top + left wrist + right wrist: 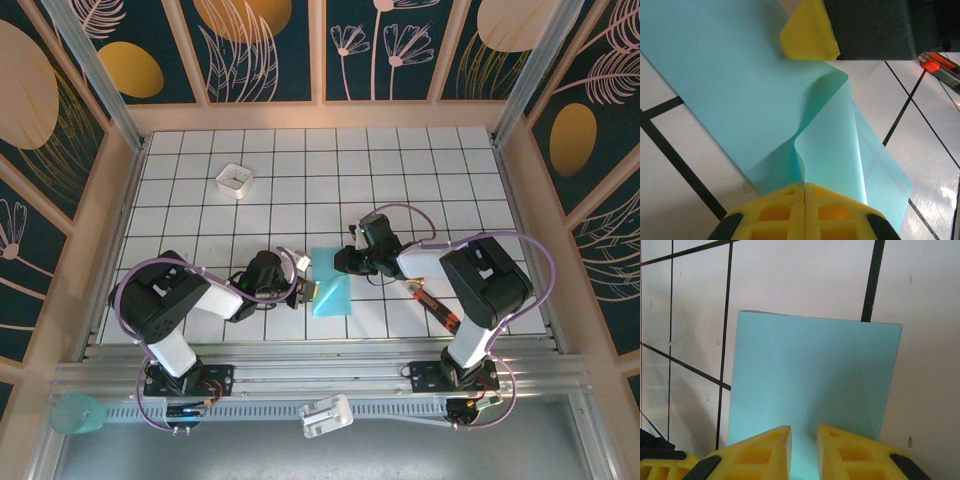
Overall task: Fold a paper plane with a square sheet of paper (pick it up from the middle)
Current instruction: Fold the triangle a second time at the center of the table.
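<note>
Paper sheet point(335, 296), folded turquoise-blue: left fingers point(780, 210) pinch its curled flap; right fingers point(760, 455), narrowly spread, over its edge

I read the sheet of paper point(331, 294) as turquoise-blue, the counter point(300, 190) white with a black grid, the pads point(760, 452) on my left end effector point(804, 186) and right end effector point(804, 432) yellow, the tray point(235, 180) white, the tool point(437, 306) red-and-black.

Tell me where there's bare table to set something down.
Free: the far tiles of the table, right of the white tray. Crowded: near centre, around the turquoise paper and the red-and-black tool.
</note>
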Robot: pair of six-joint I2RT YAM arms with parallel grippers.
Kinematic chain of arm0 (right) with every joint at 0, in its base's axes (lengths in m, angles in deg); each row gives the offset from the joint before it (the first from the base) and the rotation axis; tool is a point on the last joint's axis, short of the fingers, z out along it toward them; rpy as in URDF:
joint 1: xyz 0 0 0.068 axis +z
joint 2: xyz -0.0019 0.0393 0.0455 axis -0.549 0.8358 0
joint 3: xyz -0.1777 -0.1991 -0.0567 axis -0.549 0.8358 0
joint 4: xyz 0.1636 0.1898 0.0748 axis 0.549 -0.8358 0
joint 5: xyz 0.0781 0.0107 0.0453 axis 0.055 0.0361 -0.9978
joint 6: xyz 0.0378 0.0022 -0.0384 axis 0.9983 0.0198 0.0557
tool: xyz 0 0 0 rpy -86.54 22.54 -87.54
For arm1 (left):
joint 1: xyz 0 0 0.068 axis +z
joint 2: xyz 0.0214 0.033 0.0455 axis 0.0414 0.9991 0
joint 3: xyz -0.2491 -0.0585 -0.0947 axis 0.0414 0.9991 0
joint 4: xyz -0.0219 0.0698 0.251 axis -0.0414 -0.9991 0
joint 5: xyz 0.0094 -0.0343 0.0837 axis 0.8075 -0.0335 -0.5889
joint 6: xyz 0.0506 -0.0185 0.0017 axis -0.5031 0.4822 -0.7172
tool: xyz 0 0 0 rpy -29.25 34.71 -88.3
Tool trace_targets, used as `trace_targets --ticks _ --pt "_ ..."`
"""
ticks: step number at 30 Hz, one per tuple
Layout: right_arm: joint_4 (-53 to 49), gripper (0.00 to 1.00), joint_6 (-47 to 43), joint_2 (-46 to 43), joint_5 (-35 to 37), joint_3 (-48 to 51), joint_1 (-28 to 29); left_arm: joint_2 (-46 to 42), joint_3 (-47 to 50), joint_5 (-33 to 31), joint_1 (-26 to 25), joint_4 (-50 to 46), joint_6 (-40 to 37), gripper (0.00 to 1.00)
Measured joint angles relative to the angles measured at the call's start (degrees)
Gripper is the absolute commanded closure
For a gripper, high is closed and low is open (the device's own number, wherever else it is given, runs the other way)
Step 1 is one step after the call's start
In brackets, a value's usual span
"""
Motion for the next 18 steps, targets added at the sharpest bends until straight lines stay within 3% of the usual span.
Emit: trace_targets --ticks 18 --pt "-0.8 0.74 -0.6 0.1 0.1 -0.9 0.0 0.0 -2.0 -0.8 0.0 -4.1 -1.1 1.00"
